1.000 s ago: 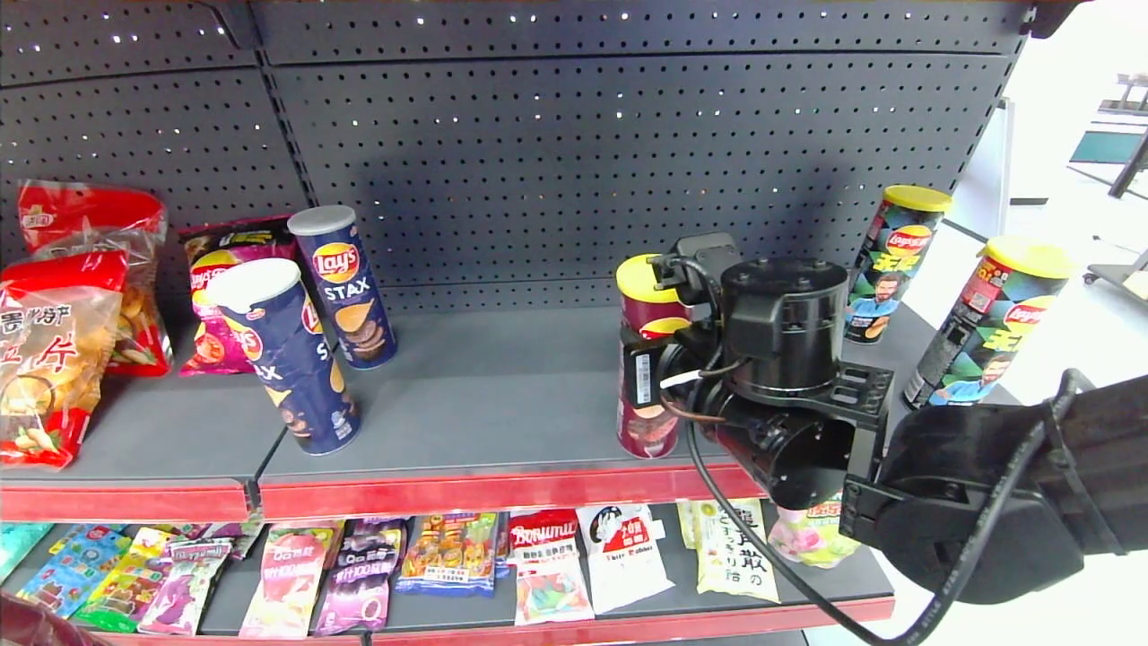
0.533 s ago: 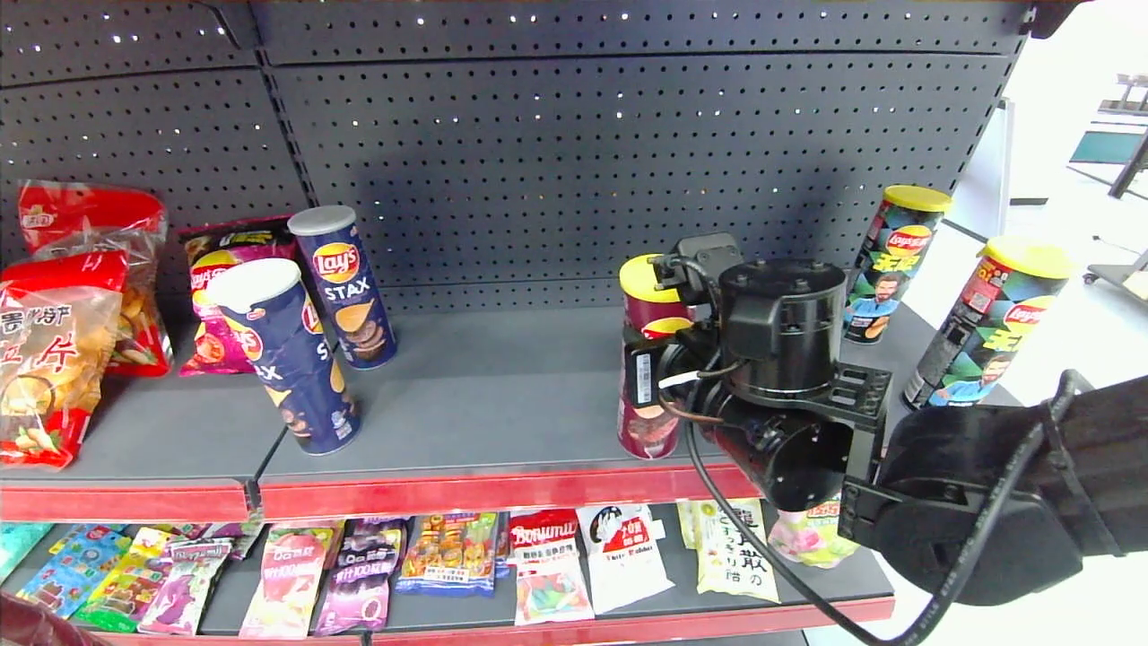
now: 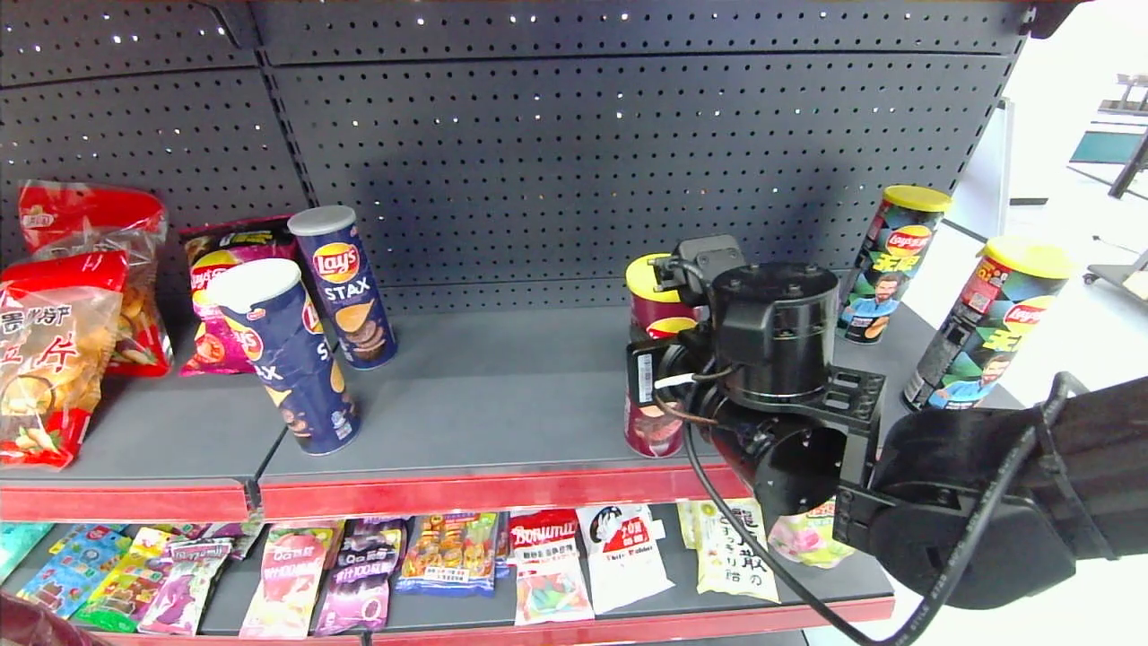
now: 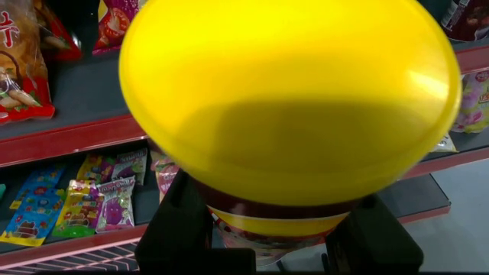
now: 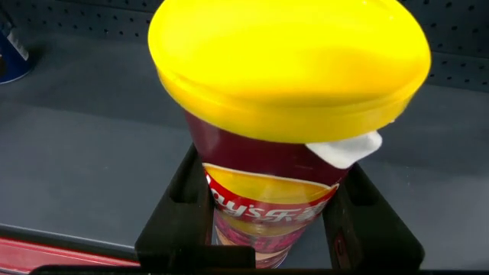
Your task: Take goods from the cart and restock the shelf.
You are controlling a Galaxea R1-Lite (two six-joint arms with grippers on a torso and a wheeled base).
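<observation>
I note a dark grey pegboard back panel (image 3: 556, 179) running the full width behind the shelf (image 3: 484, 395), with pinpoints of light showing through many of its holes. The shelf deck is grey metal, finished along the front by a red strip (image 3: 466, 492). A lower tier (image 3: 677, 603) carries the same red edge. Past the unit's right end the floor (image 3: 1108, 341) is pale and very brightly lit (nearly washed out). Out there stand a white post (image 3: 1006, 152) and, farther off, a teal panel (image 3: 1101, 146).
</observation>
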